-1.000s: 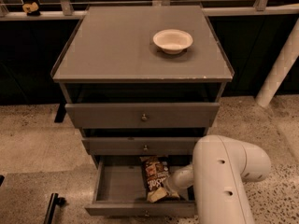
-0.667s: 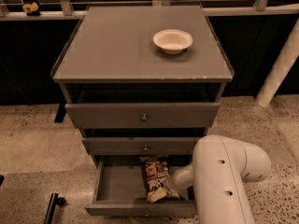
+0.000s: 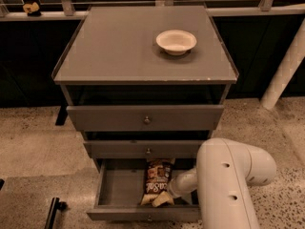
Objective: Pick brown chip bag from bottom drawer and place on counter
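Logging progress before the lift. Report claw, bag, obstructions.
Claw in open bottom drawer, at lower end of brown chip bag. Bag lies in drawer, not yet on counter. White bowl sits on counter, far right part.

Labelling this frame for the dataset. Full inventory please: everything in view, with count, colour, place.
counter: one, grey, top of the cabinet
bowl: one, white, on the counter, right rear
knobbed drawers: two, grey, under the counter
bottom drawer: one, grey, pulled open
brown chip bag: one, brown and tan, lying in the bottom drawer, right of middle
pillar: one, white, right of the cabinet
small object: one, yellowish, rear ledge, far left
arm: one, white, front right, reaching into the bottom drawer
gripper: one, at the bag's near end
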`<state>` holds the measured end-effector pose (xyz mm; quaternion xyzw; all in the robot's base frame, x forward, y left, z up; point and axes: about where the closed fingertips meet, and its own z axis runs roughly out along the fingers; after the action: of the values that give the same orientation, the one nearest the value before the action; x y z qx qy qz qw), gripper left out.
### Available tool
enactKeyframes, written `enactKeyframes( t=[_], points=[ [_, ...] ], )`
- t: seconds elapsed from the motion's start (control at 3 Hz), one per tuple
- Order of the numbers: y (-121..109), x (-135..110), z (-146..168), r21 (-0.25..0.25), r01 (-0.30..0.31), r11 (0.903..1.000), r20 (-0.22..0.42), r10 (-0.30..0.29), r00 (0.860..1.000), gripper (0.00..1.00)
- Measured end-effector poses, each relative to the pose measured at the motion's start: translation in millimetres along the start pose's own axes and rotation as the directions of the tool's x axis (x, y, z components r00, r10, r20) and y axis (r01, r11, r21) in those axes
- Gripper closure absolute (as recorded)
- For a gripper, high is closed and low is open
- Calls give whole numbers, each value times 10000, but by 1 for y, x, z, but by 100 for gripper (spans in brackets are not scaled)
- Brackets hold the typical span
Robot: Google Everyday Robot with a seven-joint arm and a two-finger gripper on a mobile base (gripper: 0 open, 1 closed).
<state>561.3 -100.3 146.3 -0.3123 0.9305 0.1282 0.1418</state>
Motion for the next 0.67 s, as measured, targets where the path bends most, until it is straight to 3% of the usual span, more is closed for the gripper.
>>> enactKeyframes(
  t=[0.67],
  points=[
    [0, 0, 0, 0, 0, 10000, 0, 0, 10000, 97]
  ],
)
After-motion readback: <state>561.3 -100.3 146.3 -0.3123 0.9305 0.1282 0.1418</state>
